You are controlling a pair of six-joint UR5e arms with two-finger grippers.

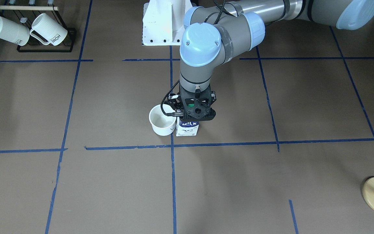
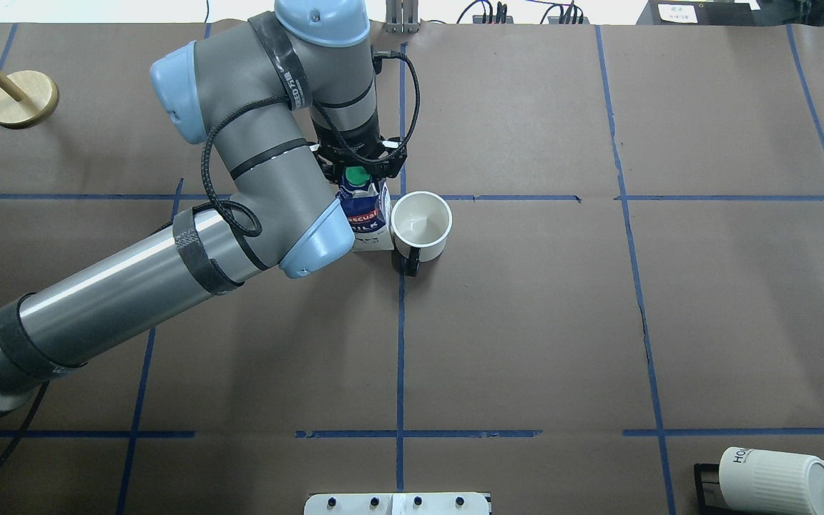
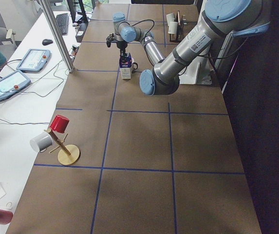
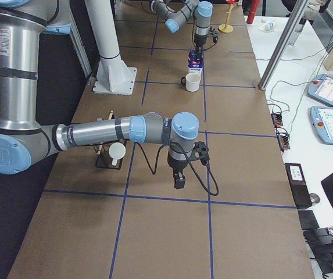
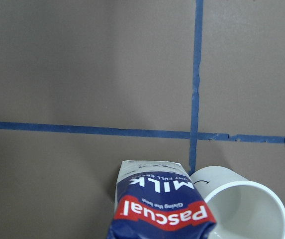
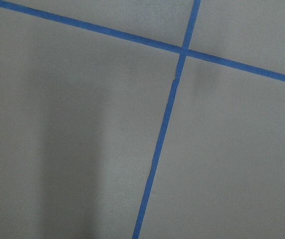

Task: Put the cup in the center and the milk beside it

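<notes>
The brown bench [image 2: 741, 322] has blue tape squares, and the center [image 2: 512, 322] is the middle square. The big left arm [image 2: 133, 300] reaches out over the center's far edge. The right arm [image 4: 96, 135] hangs low over the bench, well apart from the center. The left tool [image 2: 358, 177] sits over the top of the milk [image 1: 188, 127] but its fingers are mostly hidden, so I cannot tell if it is pinching it or not. I cannot tell if the right tool [image 4: 179, 177] is spread or pressed together. The milk stands upright in the center, right against the cup [image 1: 161, 121], which sits by the long blue tape line [image 2: 400, 343].
</notes>
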